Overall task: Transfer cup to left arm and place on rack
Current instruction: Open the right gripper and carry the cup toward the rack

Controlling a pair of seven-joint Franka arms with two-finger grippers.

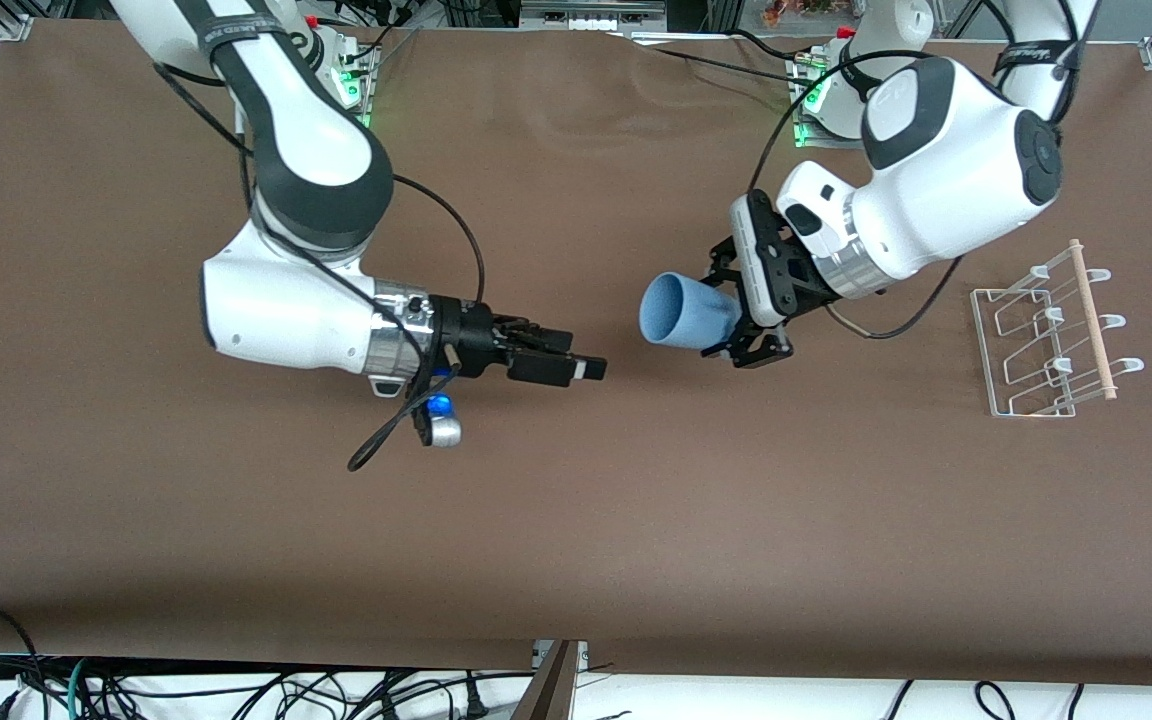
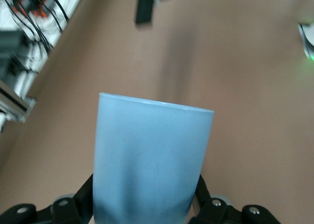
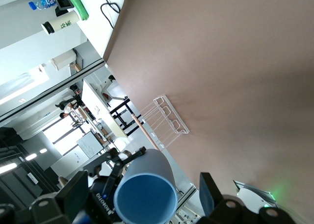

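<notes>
From the front we see our left gripper (image 1: 758, 322) clamped on the cup (image 1: 684, 311), sideways over the table (image 1: 576, 520). Our right gripper (image 1: 576, 362) is apart, off it. The rack (image 1: 1046, 340) waits.

Left wrist: the cup (image 2: 149, 160) looks light, smooth, maybe slippery; hold its base.

Right wrist: its open mouth (image 3: 145, 200) faces us.

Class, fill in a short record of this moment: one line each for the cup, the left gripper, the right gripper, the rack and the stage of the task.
cup: light blue, held sideways above the table
left gripper: shut on the cup's base
right gripper: open, empty, apart from the cup's open mouth
rack: stands empty at the left arm's end of the table
stage: handover done, placing not yet
</notes>
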